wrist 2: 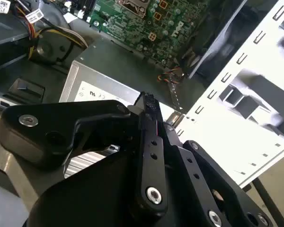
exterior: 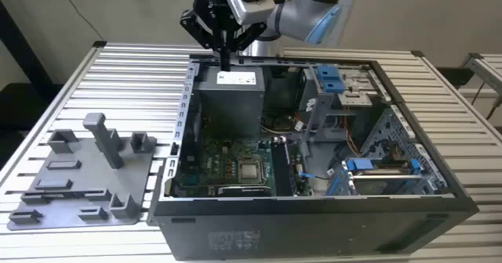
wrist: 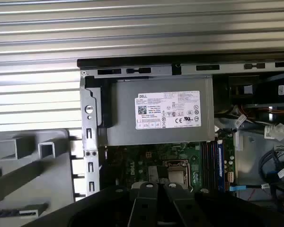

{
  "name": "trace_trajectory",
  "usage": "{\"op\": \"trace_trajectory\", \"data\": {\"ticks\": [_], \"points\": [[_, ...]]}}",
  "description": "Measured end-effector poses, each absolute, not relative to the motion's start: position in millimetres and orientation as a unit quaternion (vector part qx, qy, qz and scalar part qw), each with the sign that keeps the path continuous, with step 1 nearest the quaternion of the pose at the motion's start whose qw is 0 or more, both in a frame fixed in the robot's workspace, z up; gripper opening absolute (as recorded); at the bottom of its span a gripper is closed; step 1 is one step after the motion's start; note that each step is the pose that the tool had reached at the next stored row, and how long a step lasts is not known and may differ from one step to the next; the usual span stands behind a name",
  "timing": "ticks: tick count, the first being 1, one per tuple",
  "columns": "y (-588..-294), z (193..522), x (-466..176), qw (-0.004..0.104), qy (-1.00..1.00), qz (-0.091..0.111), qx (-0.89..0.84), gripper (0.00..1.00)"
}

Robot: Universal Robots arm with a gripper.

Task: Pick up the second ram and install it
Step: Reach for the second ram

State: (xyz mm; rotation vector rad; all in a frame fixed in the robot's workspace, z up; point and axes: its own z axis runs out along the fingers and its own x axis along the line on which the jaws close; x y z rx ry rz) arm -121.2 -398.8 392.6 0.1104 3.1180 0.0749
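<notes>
**Operator:** At the near side of the slatted aluminium bench, what is in place?

**Technician:** The flat grey plastic tray with its upright grey post lies just beside the open black computer case.

**Operator:** Where is the second ram?

**Technician:** Its position cannot be settled. Inside the case, on the green motherboard, narrow dark strips stand in the memory slots beside the square metal processor socket. I cannot tell whether one of them is the second ram.

**Operator:** What is the end effector's state?

**Technician:** Farthest back, the black two-finger gripper hangs above the grey metal power supply box with the white label, apart from it. Its fingers are pressed together, and nothing is visible between them.

**Operator:** How will the stick handle?

**Technician:** As a thin circuit board it is probably light and stiff, but fragile. The chips and the contact edge would tolerate no pinching or bending. The safest hold is likely across the flat faces near mid-length, by the upper long edge and clear of the contacts. The label area may be slippery.
</notes>
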Motion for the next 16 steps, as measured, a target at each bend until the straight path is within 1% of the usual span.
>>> {"op": "trace_trajectory", "data": {"ticks": [16], "points": [[-398.8,392.5,-124.5,0.01,0.999,0.024,0.035,0.11]]}}
